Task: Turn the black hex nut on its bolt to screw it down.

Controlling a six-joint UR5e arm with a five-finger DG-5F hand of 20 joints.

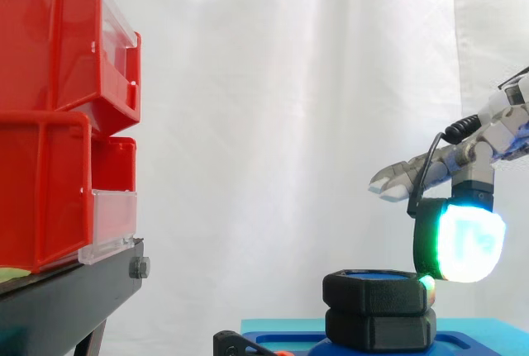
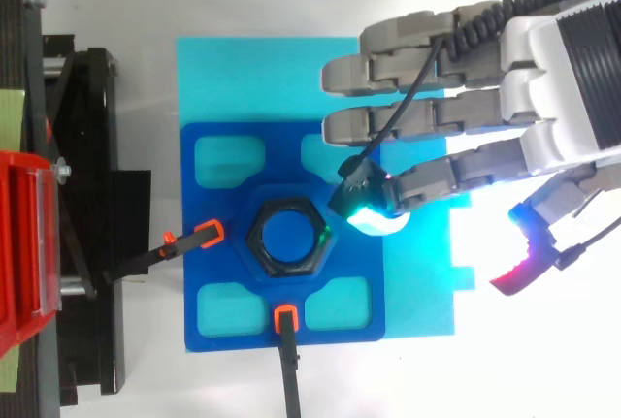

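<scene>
One hand (image 2: 437, 117) comes in from the right. Its fingers are spread and mostly straight, closing on nothing. One finger bends down, and its glowing cyan pad (image 2: 374, 212) sits against the upper right edge of the black hex nut (image 2: 260, 243). In the side view we see that pad (image 1: 467, 240) meet the nut's (image 1: 376, 290) top corner, with the other fingers held level above it. The thumb (image 2: 529, 243) glows red and is well apart from the nut. We count one nut, threaded on one blue bolt (image 2: 284, 236) whose top shows through the nut's hole. In the side view, one more black hex piece (image 1: 380, 329) sits directly under the nut; we cannot tell what it is. The bolt stands at the centre of one dark blue plate (image 2: 218, 200) with four lighter pockets, lying on one cyan sheet (image 2: 243, 79). Two orange-tipped clamps hold the plate, one at its left edge (image 2: 199, 239) and one at its front edge (image 2: 284, 319). We count at least two red bins, upper (image 1: 50, 42) and lower (image 1: 41, 191), stacked on one black stand (image 1: 66, 302), well apart from the nut.
</scene>
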